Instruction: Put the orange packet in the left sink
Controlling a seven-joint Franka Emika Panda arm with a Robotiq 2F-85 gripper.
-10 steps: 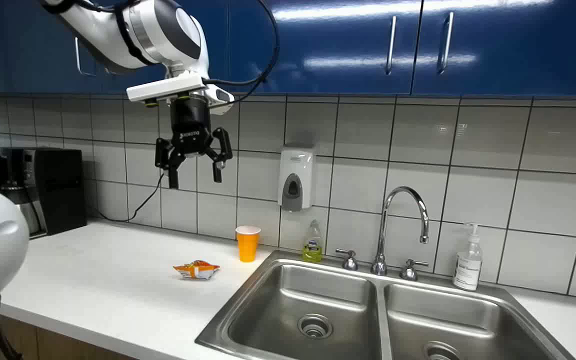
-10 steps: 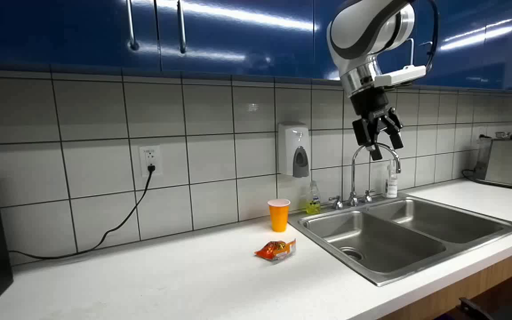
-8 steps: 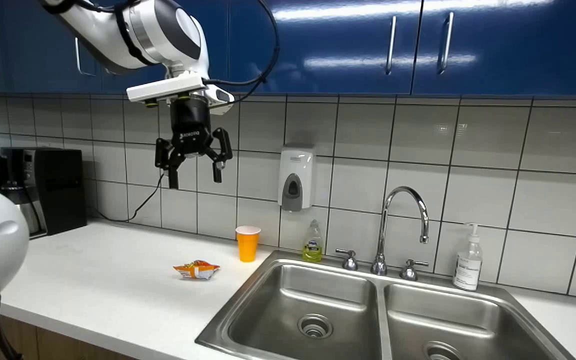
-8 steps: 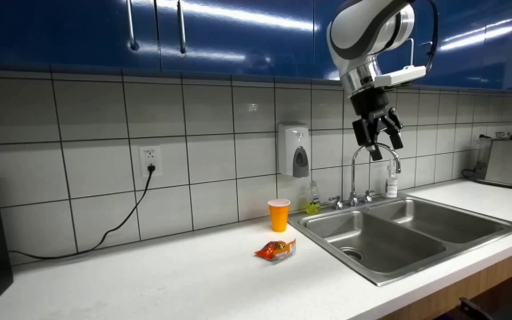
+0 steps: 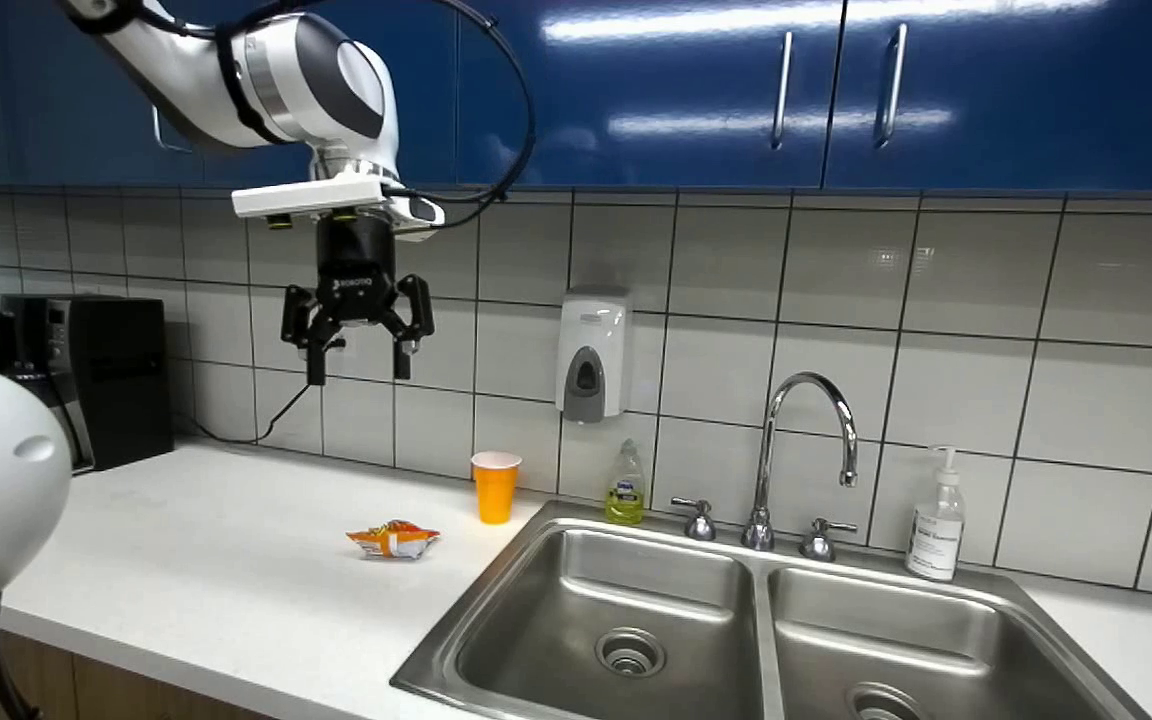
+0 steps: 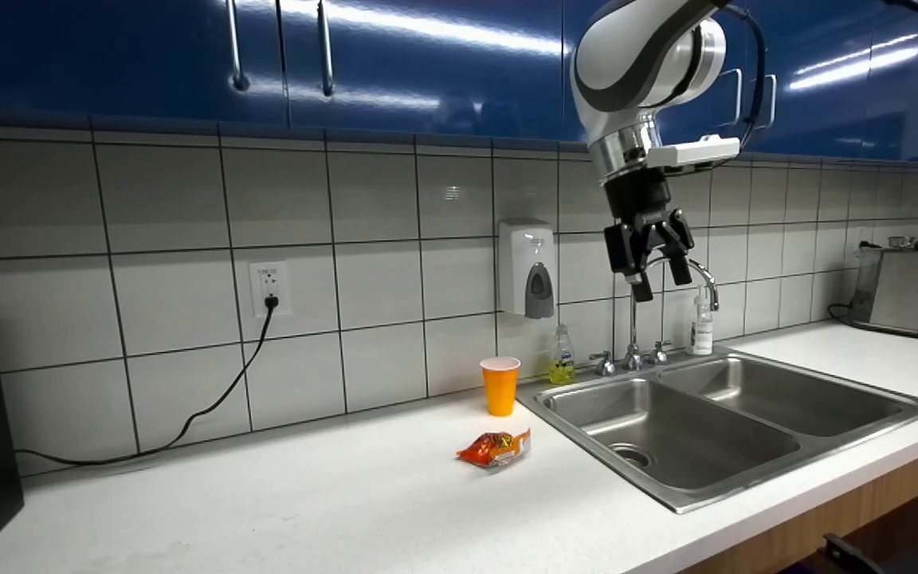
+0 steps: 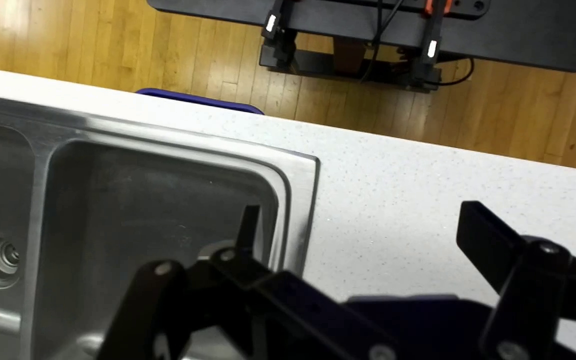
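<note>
The orange packet, small and crinkled, lies on the white counter left of the sink; it also shows in an exterior view. It is out of the wrist view. The left sink is a bare steel basin with a round drain, nearest the packet; it shows in an exterior view and in the wrist view. My gripper points down, open and empty, high above the counter, well above the packet. It also shows in an exterior view. In the wrist view the spread fingers frame bare counter.
An upright orange cup stands behind the packet by the tiled wall. A green soap bottle, faucet and sanitizer bottle stand behind the sink. A dispenser hangs on the wall. Blue cabinets are overhead.
The arm and gripper have shifted slightly left and down in both exterior views. The gripper stays open. The packet, cup and bottles have not moved.
</note>
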